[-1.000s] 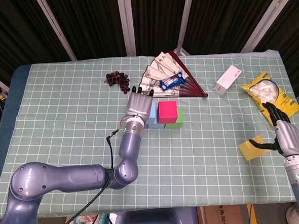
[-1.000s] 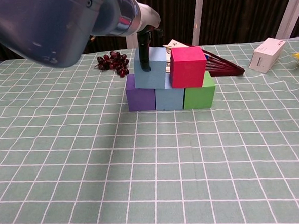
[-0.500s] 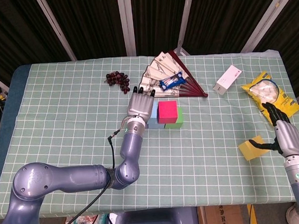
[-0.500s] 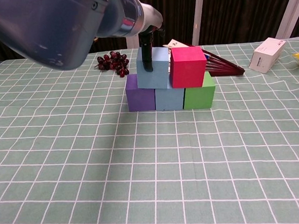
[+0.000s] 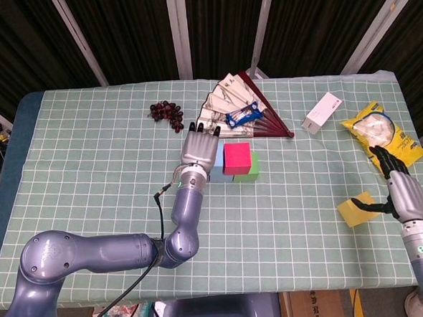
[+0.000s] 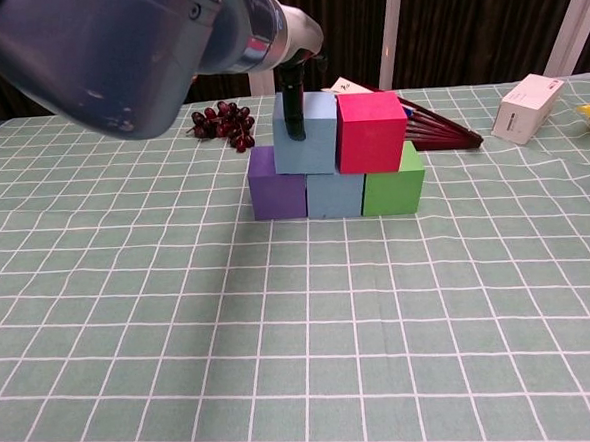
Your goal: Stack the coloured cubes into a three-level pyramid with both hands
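Note:
Three cubes form the bottom row: purple, light blue and green. On them sit an upper light blue cube and a pink cube, side by side and touching. My left hand lies over the upper light blue cube and grips it, with one finger down its front face. In the head view the pink cube, parts of the light blue cubes and a green edge show plainly. Near the table's right front edge my right hand is open above a yellow cube.
Dark grapes lie behind the stack to the left. A folding fan with a blue snack packet on it lies behind it. A white box and a yellow snack bag are at the back right.
My left hand has slid the upper light blue cube a little to the right, up against the pink cube. The right hand and yellow cube have stayed in place.

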`<action>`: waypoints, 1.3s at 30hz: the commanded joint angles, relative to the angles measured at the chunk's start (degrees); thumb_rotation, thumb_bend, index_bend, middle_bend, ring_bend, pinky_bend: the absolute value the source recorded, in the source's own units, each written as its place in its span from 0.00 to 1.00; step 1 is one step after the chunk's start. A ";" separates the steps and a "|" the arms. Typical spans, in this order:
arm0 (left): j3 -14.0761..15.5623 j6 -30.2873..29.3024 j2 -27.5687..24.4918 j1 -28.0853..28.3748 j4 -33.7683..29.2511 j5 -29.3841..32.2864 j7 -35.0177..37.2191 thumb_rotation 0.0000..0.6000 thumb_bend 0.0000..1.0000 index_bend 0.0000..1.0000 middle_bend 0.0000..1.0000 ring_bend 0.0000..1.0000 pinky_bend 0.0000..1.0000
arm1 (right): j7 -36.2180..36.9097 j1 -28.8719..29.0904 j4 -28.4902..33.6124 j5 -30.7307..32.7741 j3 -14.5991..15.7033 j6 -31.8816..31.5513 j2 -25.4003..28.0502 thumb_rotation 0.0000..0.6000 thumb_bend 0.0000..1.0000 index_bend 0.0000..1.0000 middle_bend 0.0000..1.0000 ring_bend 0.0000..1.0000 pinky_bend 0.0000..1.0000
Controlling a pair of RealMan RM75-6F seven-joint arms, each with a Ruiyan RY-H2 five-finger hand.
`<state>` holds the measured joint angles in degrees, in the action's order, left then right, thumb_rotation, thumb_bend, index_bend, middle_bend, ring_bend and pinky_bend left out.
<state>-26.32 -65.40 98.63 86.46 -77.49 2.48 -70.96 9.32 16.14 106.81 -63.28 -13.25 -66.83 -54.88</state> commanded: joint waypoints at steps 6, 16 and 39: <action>0.00 -0.03 0.54 0.01 0.29 0.07 -0.32 1.00 0.40 0.00 0.36 0.07 0.07 | 0.10 -0.03 -0.01 0.13 -0.06 -0.04 0.05 1.00 0.18 0.00 0.01 0.00 0.00; -0.20 -0.01 1.10 -0.05 0.84 -0.37 -0.27 1.00 0.40 0.00 0.36 0.07 0.07 | -0.11 0.02 0.03 0.17 0.10 0.18 0.02 1.00 0.18 0.00 0.01 0.00 0.00; -0.94 0.18 2.05 -0.40 1.95 -1.56 0.53 1.00 0.40 0.00 0.36 0.07 0.07 | -0.41 0.11 0.00 0.28 0.21 0.27 -0.10 1.00 0.18 0.00 0.01 0.00 0.00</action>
<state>-27.26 -65.24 100.66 86.06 -75.56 0.93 -70.43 8.91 16.25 106.81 -63.00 -13.04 -66.56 -54.98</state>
